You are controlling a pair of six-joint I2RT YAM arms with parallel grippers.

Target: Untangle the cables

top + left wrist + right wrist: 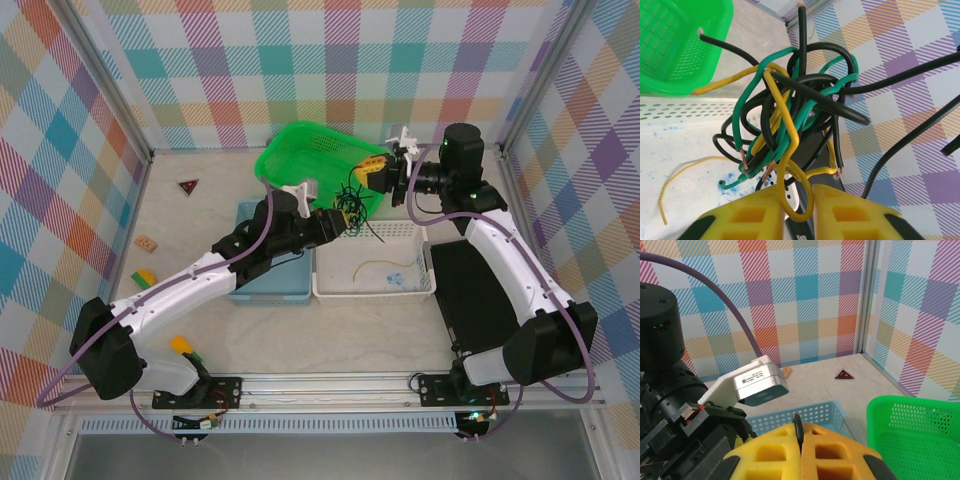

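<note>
The cables form a knot of black, green and yellow wire (795,107) hanging over the white basket (420,285), between the two grippers (352,208). My left gripper (798,192) (338,222) sits just below the knot, its yellow fingers (745,217) closed against a yellow loop (799,212) on both sides. My right gripper (799,430) (375,172) is above and to the right of the knot, shut on a black cable (798,426). Black strands (920,70) run off to the right. A loose tan-yellow cable (685,172) (385,265) lies in the white basket.
The green basket (300,150) (910,435) is tilted behind the knot. A blue basket (262,290) (810,415) lies under my left arm. A black pad (475,290) sits at right. A red triangle (188,185) and small blocks (147,243) lie at left.
</note>
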